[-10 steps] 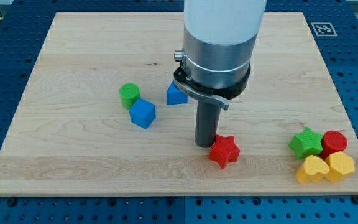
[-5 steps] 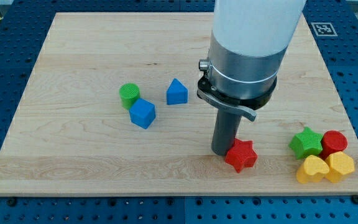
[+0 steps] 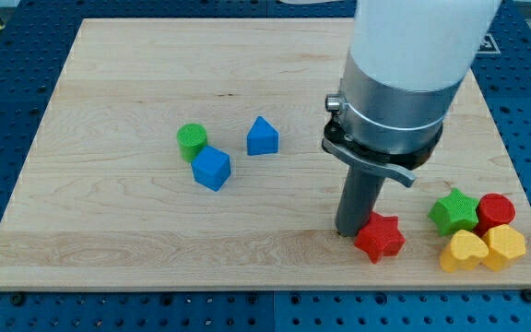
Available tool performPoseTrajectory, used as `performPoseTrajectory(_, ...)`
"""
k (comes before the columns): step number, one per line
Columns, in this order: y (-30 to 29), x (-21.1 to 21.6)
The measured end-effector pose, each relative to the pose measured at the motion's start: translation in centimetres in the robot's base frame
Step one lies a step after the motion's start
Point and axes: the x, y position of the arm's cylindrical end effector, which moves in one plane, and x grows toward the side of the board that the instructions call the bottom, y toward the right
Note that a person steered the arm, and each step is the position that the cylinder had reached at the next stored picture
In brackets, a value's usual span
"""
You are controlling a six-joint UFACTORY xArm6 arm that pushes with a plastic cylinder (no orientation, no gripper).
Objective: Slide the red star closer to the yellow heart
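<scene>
While my tip [image 3: 350, 231] presses the red star [image 3: 380, 237] on the side facing the board's left edge, you see the star near the bottom edge, close to the yellow heart [image 3: 462, 250] by the bottom-right corner; a gap remains.

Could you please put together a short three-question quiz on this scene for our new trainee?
1. True or false: my tip is at the red star, on its side toward the view's left.
2. Which block lies nearest the yellow heart? A) blue cube B) yellow hexagon block C) green cylinder
3. Fill in: the green star lies toward the view's ____ from the red star.

Key: 1 true; 2 B; 3 right. The red star is not yet against the yellow heart: bare board shows between them.
</scene>
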Motion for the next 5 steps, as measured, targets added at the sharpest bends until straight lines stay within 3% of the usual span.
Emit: performPoseTrajectory(5,3.4,2.7)
